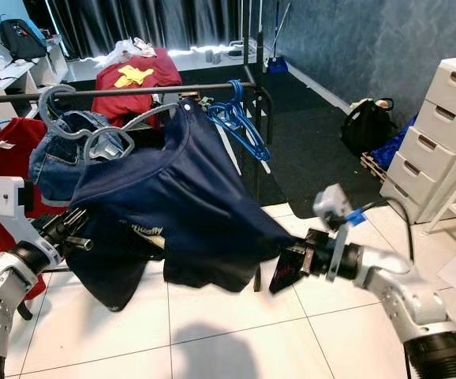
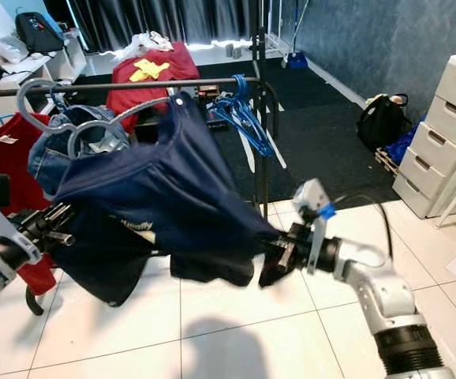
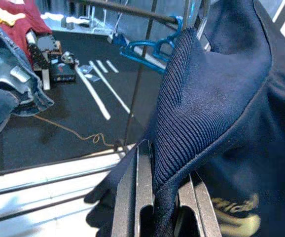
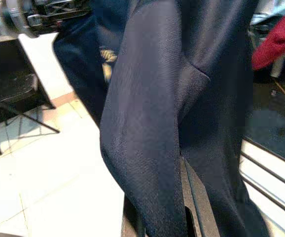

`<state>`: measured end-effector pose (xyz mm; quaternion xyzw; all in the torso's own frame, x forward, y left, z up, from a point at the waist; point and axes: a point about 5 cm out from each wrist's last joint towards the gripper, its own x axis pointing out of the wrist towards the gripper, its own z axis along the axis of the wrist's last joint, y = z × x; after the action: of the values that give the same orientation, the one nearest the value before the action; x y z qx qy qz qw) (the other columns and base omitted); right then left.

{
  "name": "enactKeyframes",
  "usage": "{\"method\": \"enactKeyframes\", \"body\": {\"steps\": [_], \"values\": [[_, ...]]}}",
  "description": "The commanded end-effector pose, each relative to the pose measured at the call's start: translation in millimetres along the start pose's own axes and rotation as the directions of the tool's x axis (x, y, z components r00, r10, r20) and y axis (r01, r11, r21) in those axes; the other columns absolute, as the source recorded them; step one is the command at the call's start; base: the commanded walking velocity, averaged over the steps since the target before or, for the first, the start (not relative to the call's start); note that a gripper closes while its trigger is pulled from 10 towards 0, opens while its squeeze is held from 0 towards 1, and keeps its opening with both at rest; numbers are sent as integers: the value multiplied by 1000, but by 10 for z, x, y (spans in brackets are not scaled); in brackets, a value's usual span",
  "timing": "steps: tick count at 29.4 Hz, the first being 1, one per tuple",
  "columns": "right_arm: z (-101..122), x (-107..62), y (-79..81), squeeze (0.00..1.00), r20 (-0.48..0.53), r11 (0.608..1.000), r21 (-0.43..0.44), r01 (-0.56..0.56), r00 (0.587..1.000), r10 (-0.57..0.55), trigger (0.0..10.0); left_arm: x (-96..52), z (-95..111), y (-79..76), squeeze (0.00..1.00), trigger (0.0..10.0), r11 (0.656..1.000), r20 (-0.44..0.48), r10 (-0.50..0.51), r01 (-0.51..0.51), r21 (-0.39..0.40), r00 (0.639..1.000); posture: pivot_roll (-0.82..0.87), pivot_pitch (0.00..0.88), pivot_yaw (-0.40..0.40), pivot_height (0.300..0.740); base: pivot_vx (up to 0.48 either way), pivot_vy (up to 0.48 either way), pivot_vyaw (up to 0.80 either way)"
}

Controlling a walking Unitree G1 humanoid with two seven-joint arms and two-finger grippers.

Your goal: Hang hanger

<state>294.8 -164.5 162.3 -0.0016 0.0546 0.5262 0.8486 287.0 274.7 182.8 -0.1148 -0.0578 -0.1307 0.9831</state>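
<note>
Hanging is not done yet: the navy blue T-shirt [image 1: 173, 205] on its grey plastic hanger [image 1: 145, 118] is not yet hooked over the dark metal rail [image 1: 117, 91], and both the left gripper [image 1: 76, 229] and right gripper [image 1: 287, 268] are clamped on fabric; release remains.

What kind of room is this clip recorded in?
Probably a bedroom or laundry corner of a home: a clothes rail hung with garments and blue hangers, a white drawer unit, and bags on the dark carpet.

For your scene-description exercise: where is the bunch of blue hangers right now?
In the left eye view, the blue hangers hang from the rail near its right end, just right of the navy shirt.
</note>
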Motion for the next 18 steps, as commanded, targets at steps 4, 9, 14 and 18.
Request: {"method": "enactKeyframes", "body": {"steps": [4,9,14,18], "values": [[-187,221,245,0,-55,993,49,-111,992,114,0,98,225,-107,0,10000,999,173,11,-2,-49,985,-84,9,25,740,0,0,0],[-223,330,338,0,-54,987,68,-146,987,150,0,152,264,-230,0,10000,995,233,-20,43,-95,972,-85,8,24,740,0,0,0],[-243,608,594,0,-38,965,95,-246,967,250,0,307,185,-747,0,10000,969,274,-185,222,-110,944,-84,12,21,740,0,0,0],[-241,639,577,0,-38,972,92,-215,975,219,0,315,149,-817,0,10000,967,246,-220,244,-71,944,-85,13,21,740,0,0,0]]}}
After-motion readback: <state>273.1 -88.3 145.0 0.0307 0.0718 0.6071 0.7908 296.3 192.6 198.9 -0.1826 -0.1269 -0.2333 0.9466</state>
